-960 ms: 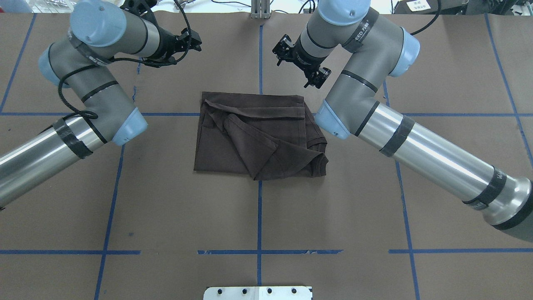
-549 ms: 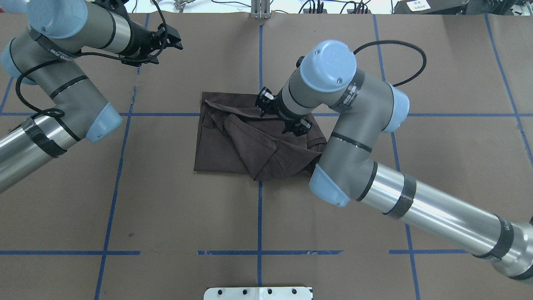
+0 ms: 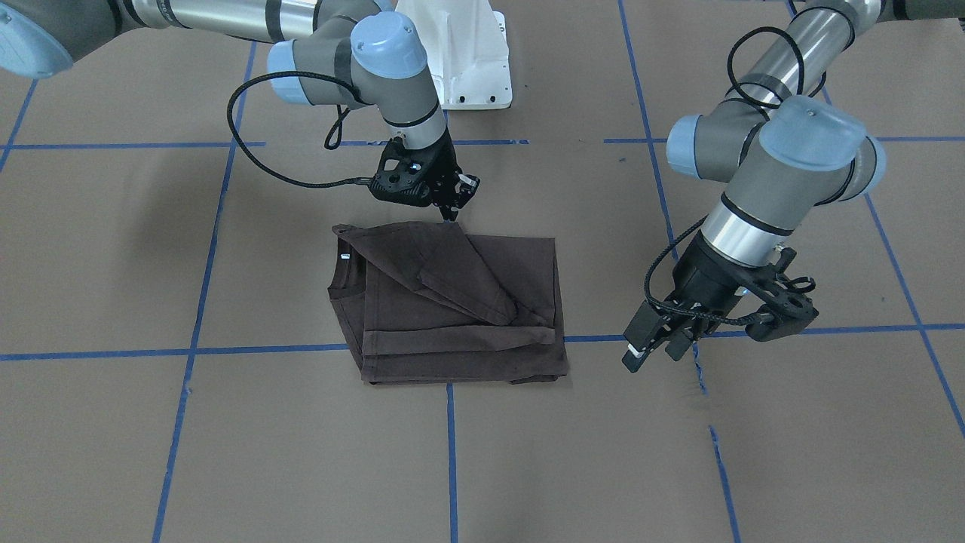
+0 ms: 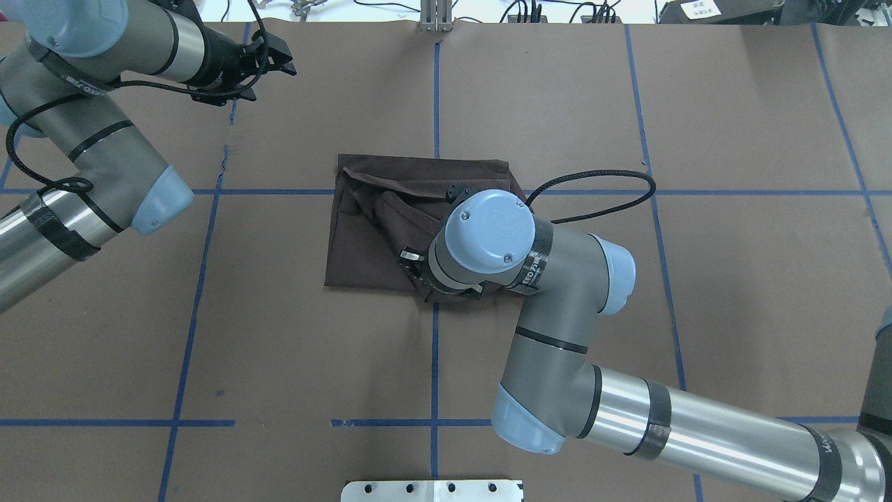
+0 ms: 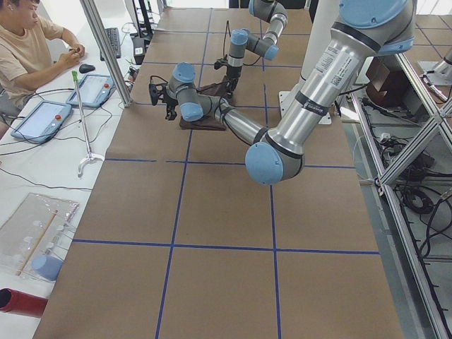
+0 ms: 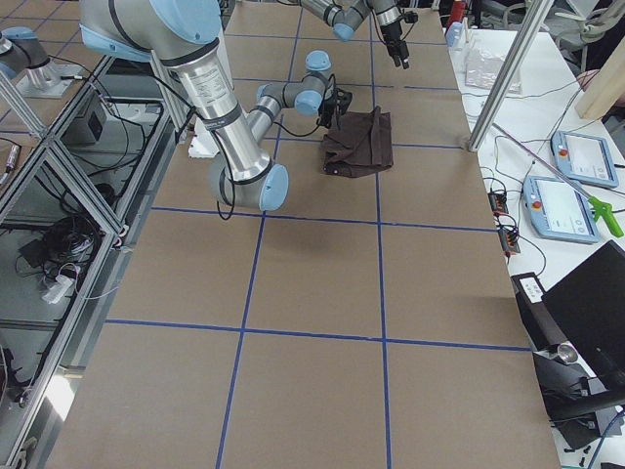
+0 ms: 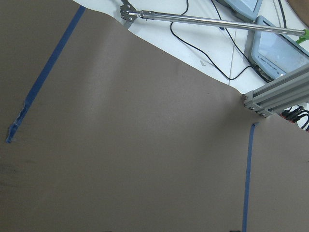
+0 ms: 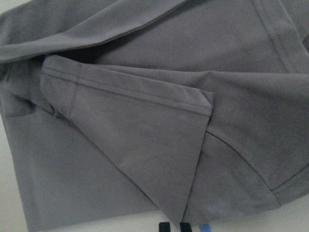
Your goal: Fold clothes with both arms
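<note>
Brown cloth, the shirt [image 3: 452, 309], is lying folded on the bench [image 3: 226, 422], a loose flap [image 3: 460, 279] slanting across it. Facing the robot, the right gripper [image 3: 454, 207] is hovering at the shirt's far edge, jaws nearly together, pinching nothing; the left gripper [image 3: 654, 351] is hanging well apart, jaws spread. Overhead, the right arm [image 4: 557, 362] is covering its own jaws. At the right wrist, the flap is filling the view: a pinch there is risking one layer only, dragging the fold open.
</note>
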